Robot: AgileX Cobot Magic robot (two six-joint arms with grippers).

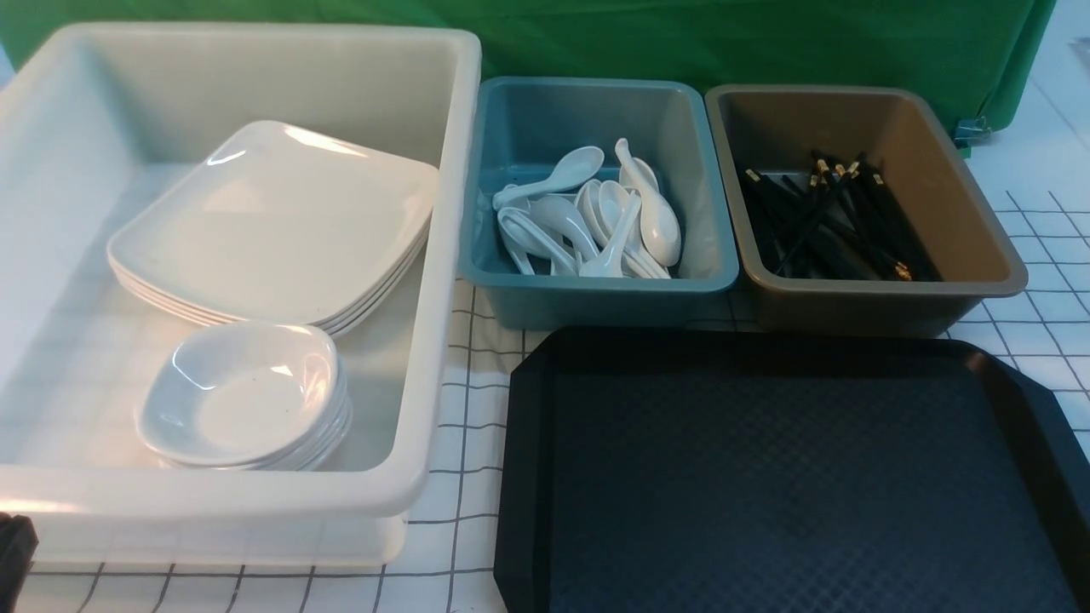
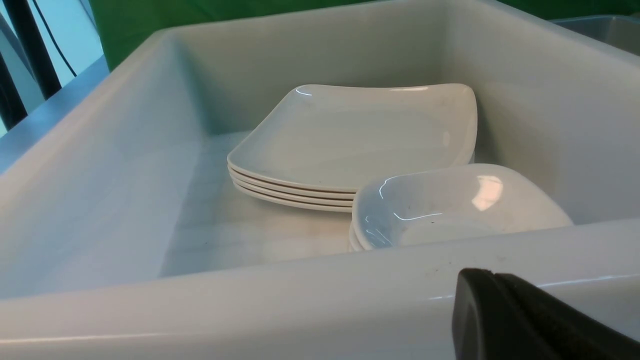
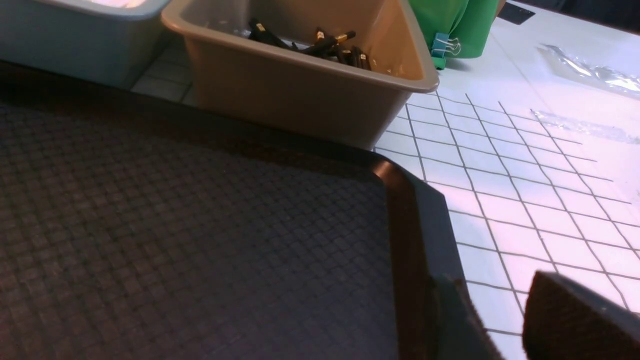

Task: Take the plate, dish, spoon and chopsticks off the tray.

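On a gridded white table, 3 tubs sit behind and left of a bare black tray (image 1: 792, 477).

From left: white tub (image 1: 426, 255) with stacked plates (image 1: 272, 221) and small dishes (image 1: 243, 392); teal tub (image 1: 596, 294) of spoons (image 1: 596, 217); brown tub (image 1: 979, 255) of chopsticks (image 1: 839, 221). Left gripper (image 2: 495, 300) sits shut before the white tub. Right gripper (image 3: 500, 325), jaws partly apart and holding nothing, hovers at the tray's right rim.

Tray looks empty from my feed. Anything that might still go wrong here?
Two small risks. The left gripper, shut, sits right by the white tub's near wall, so a careless lift might bump it. The right gripper sits at the tray's corner rim, and swinging inward might nudge the tray toward the brown tub.
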